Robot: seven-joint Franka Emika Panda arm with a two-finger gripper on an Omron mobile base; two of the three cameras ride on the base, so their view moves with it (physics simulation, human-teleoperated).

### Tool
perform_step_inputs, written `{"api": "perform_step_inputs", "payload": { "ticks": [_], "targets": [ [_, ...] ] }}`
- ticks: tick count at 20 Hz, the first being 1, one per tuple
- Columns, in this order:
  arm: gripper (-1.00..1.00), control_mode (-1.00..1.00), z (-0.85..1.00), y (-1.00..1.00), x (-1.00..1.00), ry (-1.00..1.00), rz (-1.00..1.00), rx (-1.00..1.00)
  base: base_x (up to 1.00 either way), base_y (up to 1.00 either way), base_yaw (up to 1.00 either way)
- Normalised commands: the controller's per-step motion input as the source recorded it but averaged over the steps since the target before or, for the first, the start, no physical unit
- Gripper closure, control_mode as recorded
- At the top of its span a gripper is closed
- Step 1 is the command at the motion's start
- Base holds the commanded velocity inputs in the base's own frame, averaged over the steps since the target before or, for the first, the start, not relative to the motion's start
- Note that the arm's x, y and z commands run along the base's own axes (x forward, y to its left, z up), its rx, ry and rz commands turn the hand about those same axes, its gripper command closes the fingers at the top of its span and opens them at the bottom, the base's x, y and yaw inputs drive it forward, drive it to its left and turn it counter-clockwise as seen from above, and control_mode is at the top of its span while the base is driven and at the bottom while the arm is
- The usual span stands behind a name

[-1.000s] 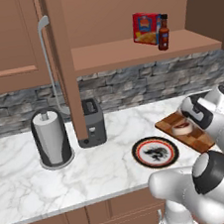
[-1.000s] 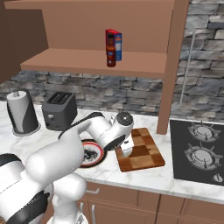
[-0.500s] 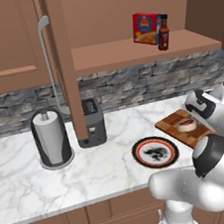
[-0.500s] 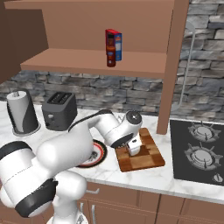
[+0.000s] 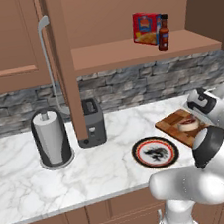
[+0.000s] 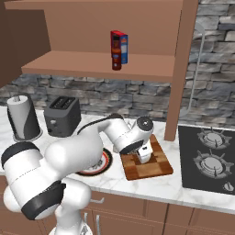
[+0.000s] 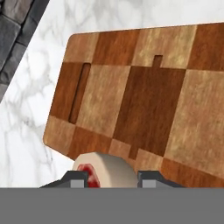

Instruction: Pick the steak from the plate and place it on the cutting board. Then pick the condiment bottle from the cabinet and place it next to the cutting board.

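The arm reaches forward and bends down over the cutting board (image 6: 148, 164), its wrist folded so the gripper (image 7: 110, 179) points at the wood, and the steak (image 7: 106, 170) sits clasped between the two finger tips, low over the checkered surface — whether it touches the board I cannot tell. Beside the gripper on the marble counter (image 5: 100, 160) lies the plate (image 5: 155, 152), bare of meat, just off the board's edge — farther off and above, the condiment bottle (image 6: 116, 54) stands on the cabinet (image 6: 101, 66) shelf against a red and yellow box (image 5: 147, 28).
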Motion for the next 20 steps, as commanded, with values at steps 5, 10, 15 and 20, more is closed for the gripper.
{"api": "perform_step_inputs", "payload": {
  "ticks": [5, 10, 15, 20],
  "targets": [
    [1.0, -1.0, -0.17, -0.04, 0.12, -0.03, 0.0, 0.0, 0.0, 0.0, 0.0],
    [1.0, -1.0, -0.14, -0.05, 0.11, -0.03, 0.0, 0.0, 0.0, 0.0, 0.0],
    [1.0, -1.0, -0.12, -0.05, 0.05, -0.03, 0.0, 0.0, 0.0, 0.0, 0.0],
    [1.0, -1.0, -0.14, -0.03, 0.01, -0.03, 0.0, 0.0, 0.0, 0.0, 0.0]
  ]
}}
